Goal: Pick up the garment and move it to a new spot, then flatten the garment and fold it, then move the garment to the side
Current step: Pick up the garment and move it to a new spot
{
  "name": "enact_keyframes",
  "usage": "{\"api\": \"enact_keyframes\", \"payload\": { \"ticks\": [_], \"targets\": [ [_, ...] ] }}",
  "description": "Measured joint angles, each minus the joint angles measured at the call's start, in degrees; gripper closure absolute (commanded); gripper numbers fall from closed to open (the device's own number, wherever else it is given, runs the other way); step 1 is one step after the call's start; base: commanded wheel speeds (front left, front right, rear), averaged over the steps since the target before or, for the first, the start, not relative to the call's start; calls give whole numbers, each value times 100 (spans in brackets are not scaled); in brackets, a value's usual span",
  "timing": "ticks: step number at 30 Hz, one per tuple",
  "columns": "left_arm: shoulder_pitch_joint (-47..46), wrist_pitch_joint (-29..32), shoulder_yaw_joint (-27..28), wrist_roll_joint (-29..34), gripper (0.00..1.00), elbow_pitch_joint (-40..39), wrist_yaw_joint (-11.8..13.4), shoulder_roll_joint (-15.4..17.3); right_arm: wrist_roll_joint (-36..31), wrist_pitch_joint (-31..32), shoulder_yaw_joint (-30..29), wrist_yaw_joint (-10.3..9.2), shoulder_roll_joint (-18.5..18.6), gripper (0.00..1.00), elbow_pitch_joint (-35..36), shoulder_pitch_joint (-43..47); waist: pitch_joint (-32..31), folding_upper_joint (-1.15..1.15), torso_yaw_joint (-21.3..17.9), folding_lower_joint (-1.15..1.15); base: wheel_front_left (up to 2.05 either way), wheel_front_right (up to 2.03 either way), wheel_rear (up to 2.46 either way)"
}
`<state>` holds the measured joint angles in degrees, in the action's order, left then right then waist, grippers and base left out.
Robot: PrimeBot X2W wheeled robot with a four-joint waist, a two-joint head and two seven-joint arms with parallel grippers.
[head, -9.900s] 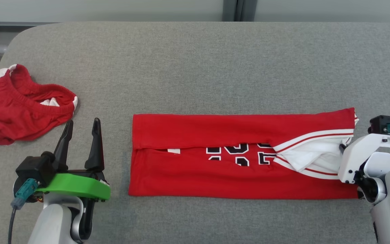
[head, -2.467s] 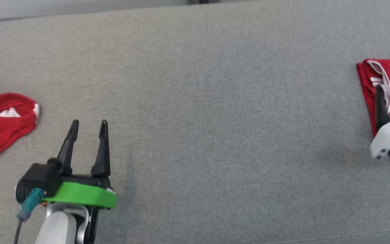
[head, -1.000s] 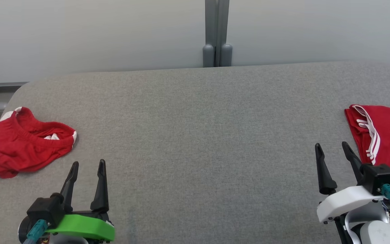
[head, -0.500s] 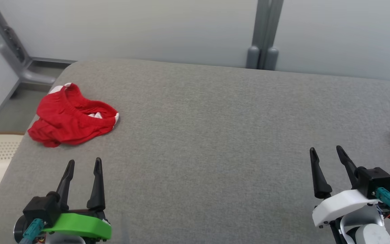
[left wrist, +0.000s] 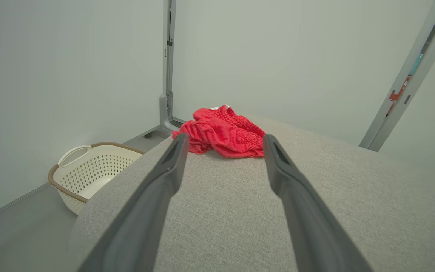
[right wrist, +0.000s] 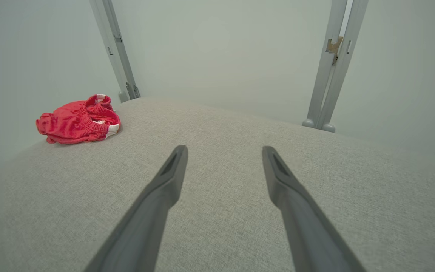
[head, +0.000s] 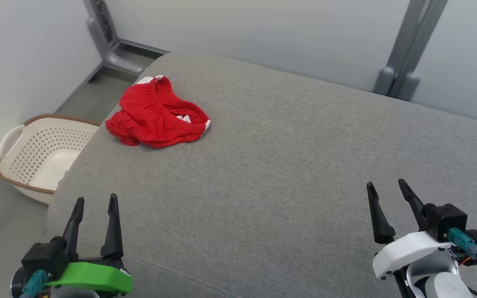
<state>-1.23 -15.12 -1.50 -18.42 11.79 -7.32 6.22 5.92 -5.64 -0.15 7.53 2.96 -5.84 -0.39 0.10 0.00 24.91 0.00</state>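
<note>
1. Head view: A crumpled red garment (head: pixel 155 114) with white trim lay in a heap near the far left corner of the grey fabric-covered table (head: pixel 284 165), close to the edge above a cream perforated laundry basket (head: pixel 56 138) that stood on the floor. The left gripper (head: pixel 96 198), on its green mount, hung at the lower left with its two dark fingers spread apart and nothing between them. The right gripper (head: pixel 386 182), on its white mount, hung at the lower right, its jaws likewise parted and empty. Both grippers were well apart from the garment, and a grey post (head: pixel 404 54) stood against the pale wall behind the table.

2. Left wrist view: The garment was framed in the gap between the two spread fingers (left wrist: pixel 164 181), lying further along the table and touching neither. Its gathered waistband faced up. The basket sat low on the left, beside the table's rounded corner.

3. Right wrist view: The garment lay at the upper left, by the table's far edge, well apart from the open, empty fingers (right wrist: pixel 289 204), which pointed across bare grey fabric toward the wall.
</note>
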Motion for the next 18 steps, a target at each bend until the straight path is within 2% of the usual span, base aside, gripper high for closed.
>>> {"api": "enact_keyframes", "payload": {
  "ticks": [7,14,18],
  "targets": [
    [30,0,31,14,0,-30,0,0,1,-3,64,0,-3,0,-23,-34,27,0,305,0,0,0,0],
    [-48,0,40,-21,0,178,0,-57,0,2,82,0,2,0,0,-91,154,0,289,0,0,0,0],
    [-586,0,-86,-123,0,661,0,-14,-21,66,90,0,73,0,80,-164,296,0,238,0,0,0,0]
  ]
}}
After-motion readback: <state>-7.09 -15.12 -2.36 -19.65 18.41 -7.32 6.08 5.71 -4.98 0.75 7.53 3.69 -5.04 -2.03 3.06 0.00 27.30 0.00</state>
